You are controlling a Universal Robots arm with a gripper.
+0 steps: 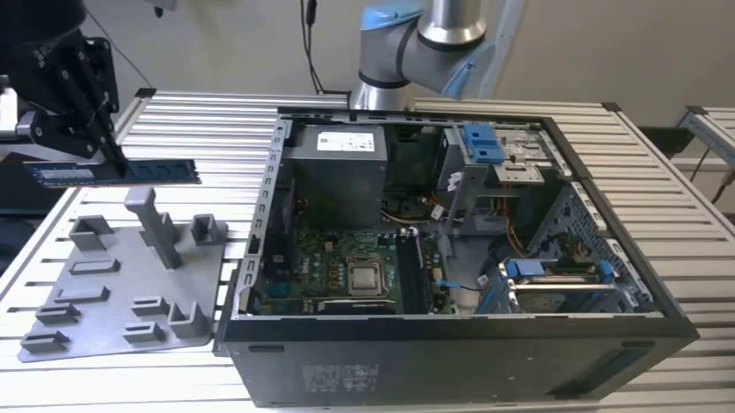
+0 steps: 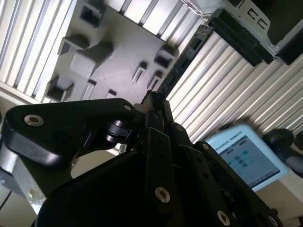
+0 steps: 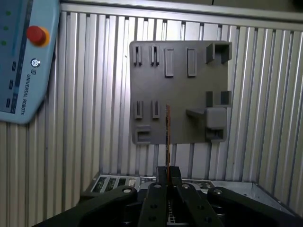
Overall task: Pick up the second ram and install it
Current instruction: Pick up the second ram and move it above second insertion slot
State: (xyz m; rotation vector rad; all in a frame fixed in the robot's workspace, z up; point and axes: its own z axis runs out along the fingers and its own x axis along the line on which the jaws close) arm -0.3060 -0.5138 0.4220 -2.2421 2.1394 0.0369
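Above the grey plastic fixture plate with upright posts (image 1: pixel 126 284), at the exterior view's left, the second ram (image 1: pixel 161 171), a long, thin, dark memory stick with a pale label, is being held level in the air by the black linkage gripper (image 1: pixel 112 163). The gripper's fingers are being pressed together on the stick's flat faces, partway along its length. The stick is clear of the plate's posts and well apart from the open black computer case (image 1: pixel 460 344), inside which the green circuit board (image 1: pixel 333 258) with its long black slots is lying. The pick-up is thus being judged as done, and the seating in a slot as not yet done.

In the second wrist view, the gripper (image 2: pixel 154 101) is being seen from behind, with the stick (image 2: pixel 184 56) running edge-on out of its pinched tips, over the plate (image 2: pixel 118 47) and the ribbed metal table (image 2: pixel 222 85); a pale-blue teach pendant (image 2: pixel 246 156) is lying nearby.

In the first wrist view, the stick (image 3: pixel 167 132) is being shown as a thin line clamped between the tips of the gripper (image 3: pixel 168 171), with the plate (image 3: pixel 180 94), the table (image 3: pixel 94 94) and the pendant (image 3: pixel 23 71) beyond.
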